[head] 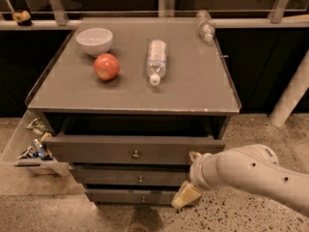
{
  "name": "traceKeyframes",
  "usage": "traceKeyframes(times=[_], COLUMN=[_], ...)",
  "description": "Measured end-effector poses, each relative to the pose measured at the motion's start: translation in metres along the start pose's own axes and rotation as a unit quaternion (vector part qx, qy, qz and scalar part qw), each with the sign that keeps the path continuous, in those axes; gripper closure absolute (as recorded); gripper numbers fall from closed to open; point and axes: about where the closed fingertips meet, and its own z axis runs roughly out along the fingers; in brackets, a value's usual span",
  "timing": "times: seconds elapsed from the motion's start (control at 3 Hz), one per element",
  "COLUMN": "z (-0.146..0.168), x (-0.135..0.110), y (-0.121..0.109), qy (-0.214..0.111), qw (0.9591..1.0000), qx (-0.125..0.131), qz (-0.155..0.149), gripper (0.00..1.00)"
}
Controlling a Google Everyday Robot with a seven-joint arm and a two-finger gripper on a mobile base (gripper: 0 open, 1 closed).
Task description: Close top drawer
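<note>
Camera view: a grey cabinet (193,88) fills the middle, and on its flat top a white bowl (94,40) sits toward 10 o'clock. A red apple (106,66) lies just beside the bowl on its near side. A clear plastic bottle (157,59) lies on its side near the centre, cap toward the front edge. A second bottle (206,25) lies at the far corner, toward 1 o'clock. On the floor at 8 o'clock a clear bin (19,141) holds crumpled packets, close to the cabinet's left side. A white post (292,95) leans at 3 o'clock. The top drawer (96,149) stands pulled out under the cabinet's front lip. It is dark grey, with a shadowed box interior showing above its long flat front and a small round knob (135,154) at the centre. Two shallower drawer fronts (116,175) lie below it. The gripper (190,176) comes in from 4 o'clock on a white arm (251,173), at the right end of the drawer fronts. Its tan fingertips (186,196) are spread apart, holding nothing.
</note>
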Motion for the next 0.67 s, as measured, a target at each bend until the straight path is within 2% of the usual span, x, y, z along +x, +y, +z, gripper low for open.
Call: traceKeyframes(times=[0.67], z=[-0.002], x=[-0.021], y=[-0.028], qy=[-0.012], qw=[0.9998], qx=[0.016], qz=[-0.003], gripper=[0.00])
